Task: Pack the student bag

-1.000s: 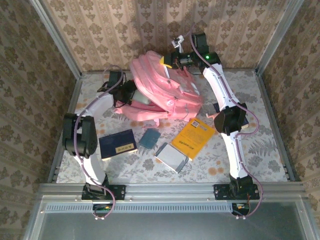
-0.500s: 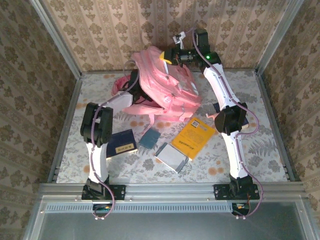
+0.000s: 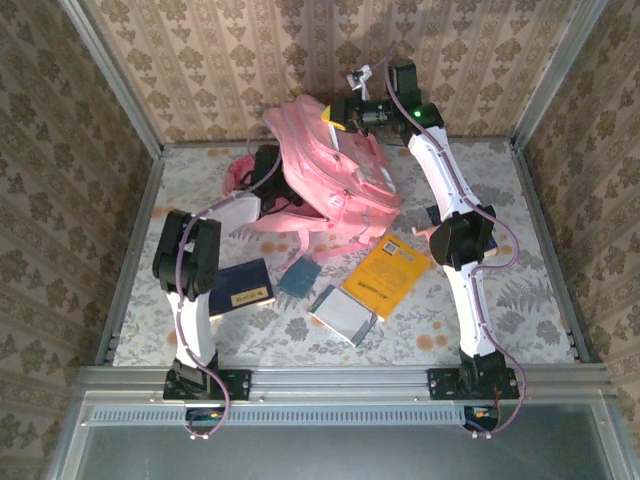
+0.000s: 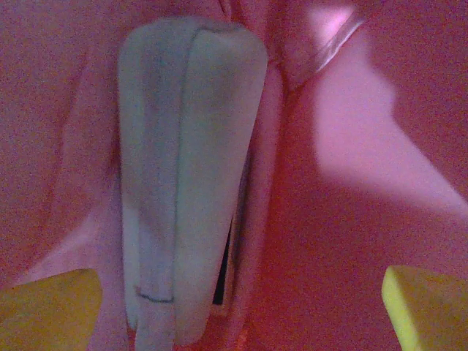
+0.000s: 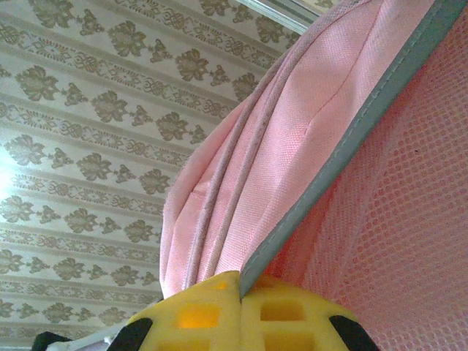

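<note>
The student bag, a pink backpack, stands tilted at the back of the table. My right gripper is at its top and is shut on the bag's grey-trimmed edge, with the yellow pads pressed together around it. My left gripper reaches into the open bag from the left. In the left wrist view its yellow fingertips stand wide apart, open and holding nothing, facing pink fabric and a pale grey-green case inside the bag.
In front of the bag lie a dark blue book, a small teal notebook, a grey case and a yellow book. Pink straps trail in front of the bag. Patterned walls close in three sides.
My left arm has swung from the table's left into the open bag, and its jaws have opened wide. The bag's top has risen slightly with the right gripper.
</note>
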Motion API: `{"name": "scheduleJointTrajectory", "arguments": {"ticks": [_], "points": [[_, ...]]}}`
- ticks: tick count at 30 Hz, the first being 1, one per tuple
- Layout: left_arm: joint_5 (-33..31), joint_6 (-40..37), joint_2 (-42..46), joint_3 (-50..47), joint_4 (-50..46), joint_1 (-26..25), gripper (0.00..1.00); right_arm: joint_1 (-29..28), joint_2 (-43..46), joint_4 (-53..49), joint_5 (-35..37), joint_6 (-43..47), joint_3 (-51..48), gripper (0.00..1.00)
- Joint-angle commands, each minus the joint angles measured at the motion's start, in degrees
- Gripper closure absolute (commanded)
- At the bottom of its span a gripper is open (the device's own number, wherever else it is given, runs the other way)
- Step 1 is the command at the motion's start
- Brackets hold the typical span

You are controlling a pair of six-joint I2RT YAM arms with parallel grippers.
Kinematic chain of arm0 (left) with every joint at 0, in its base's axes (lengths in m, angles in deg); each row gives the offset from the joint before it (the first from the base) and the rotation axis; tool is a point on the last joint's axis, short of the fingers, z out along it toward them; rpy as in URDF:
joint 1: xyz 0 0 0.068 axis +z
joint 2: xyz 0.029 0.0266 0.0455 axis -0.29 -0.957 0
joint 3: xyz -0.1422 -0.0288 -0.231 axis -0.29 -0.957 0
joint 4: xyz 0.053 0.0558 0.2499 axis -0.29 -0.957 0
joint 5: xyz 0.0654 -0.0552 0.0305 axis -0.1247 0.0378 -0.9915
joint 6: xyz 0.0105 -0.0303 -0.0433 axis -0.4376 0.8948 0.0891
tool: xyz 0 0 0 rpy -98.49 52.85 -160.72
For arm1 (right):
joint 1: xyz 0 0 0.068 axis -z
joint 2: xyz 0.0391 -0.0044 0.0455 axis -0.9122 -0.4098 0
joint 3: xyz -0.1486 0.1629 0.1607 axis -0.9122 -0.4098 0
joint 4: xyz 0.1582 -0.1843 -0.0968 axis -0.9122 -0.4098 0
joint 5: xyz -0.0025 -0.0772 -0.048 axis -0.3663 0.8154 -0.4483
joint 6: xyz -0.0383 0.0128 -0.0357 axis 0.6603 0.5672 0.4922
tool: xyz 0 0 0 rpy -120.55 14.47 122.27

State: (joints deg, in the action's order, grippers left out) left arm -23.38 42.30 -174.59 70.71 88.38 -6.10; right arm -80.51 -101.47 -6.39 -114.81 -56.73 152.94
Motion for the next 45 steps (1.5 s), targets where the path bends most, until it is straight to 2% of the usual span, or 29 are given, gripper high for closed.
{"name": "scheduleJointTrajectory", "arguments": {"ticks": [1, 7, 11, 19, 21, 25, 28, 30, 32, 41, 45], "points": [[1.8, -1.3, 4.5, -2.3, 2.3, 1.7, 0.0, 0.5, 2.6, 1.1, -0.6, 3.0, 4.5, 1.0], [3.4, -1.7, 5.7, -2.9, -0.7, 2.8, 0.0, 0.6, 2.7, 0.0, 0.4, 3.7, 5.1, 1.0], [1.1, -6.2, 10.9, -4.9, -6.1, 4.0, 0.0, 1.3, 2.9, -3.3, 2.6, 5.9, 5.4, 1.0], [-7.9, -9.4, 25.3, -13.0, -16.4, 5.8, 0.0, 1.3, 2.0, -8.5, 8.7, 9.7, 8.0, 1.0], [-13.7, -11.1, 29.0, -13.7, -23.9, 6.4, 0.0, 0.9, 1.6, -9.7, 10.2, 11.2, 8.3, 1.0], [-20.6, -17.7, 36.0, -15.1, -28.2, 7.0, 0.0, -0.7, -0.1, -12.3, 12.7, 14.3, 10.2, 1.0], [-18.9, -22.4, 38.7, -13.4, -32.5, 9.1, 0.0, -2.8, -1.9, -15.9, 16.5, 17.8, 12.7, 1.0], [-17.4, -22.1, 40.6, -14.6, -33.8, 10.7, 0.0, -4.3, -3.2, -18.3, 19.6, 20.5, 14.3, 1.0], [-14.8, -21.4, 42.8, -17.3, -31.2, 12.6, 0.0, -6.2, -4.5, -20.9, 23.2, 23.3, 15.6, 1.0], [-9.4, -29.2, 49.8, -17.8, -29.4, 11.5, 0.0, -12.1, -11.0, -30.2, 42.3, 30.0, 20.3, 0.78], [-10.3, -32.3, 51.4, -18.6, -29.0, 9.2, 0.01, -13.9, -10.6, -32.5, 49.7, 32.6, 20.0, 0.55]]}}
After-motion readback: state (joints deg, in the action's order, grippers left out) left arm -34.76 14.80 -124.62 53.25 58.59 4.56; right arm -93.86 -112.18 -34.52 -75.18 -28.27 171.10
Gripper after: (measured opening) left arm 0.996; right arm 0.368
